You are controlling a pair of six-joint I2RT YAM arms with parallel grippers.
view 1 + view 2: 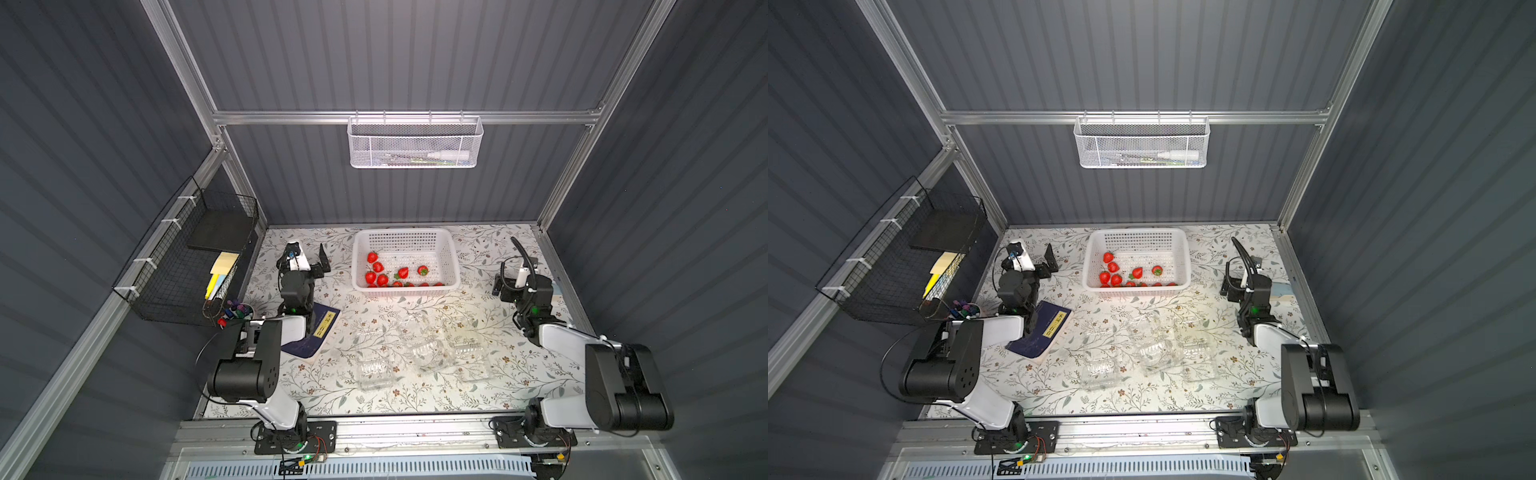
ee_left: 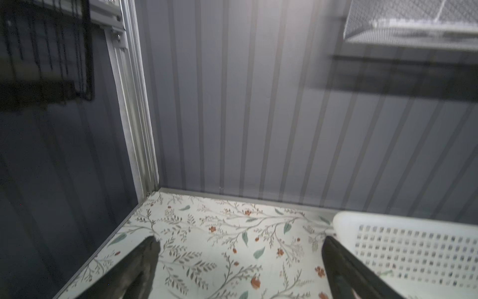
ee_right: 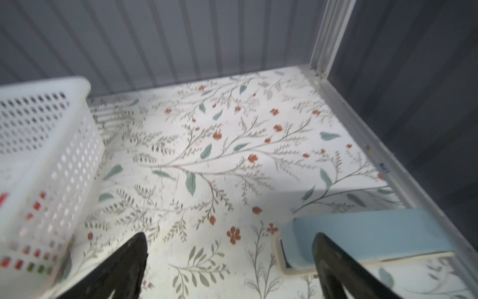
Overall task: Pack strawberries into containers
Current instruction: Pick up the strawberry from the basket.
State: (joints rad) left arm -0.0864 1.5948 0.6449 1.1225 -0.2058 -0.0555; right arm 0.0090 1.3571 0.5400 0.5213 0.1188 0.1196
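Observation:
Several red strawberries lie in a white perforated basket at the back middle of the table. Three clear containers stand open in front of it, also in a top view. My left gripper hovers open left of the basket, nothing between its fingers. Right of the basket, my right gripper is open and empty too. In the right wrist view, red strawberries show blurred through the basket's wall.
A dark blue book lies under the left arm. A light blue book lies by the right wall under the right gripper. A black wire basket hangs on the left wall, a white mesh basket on the back wall.

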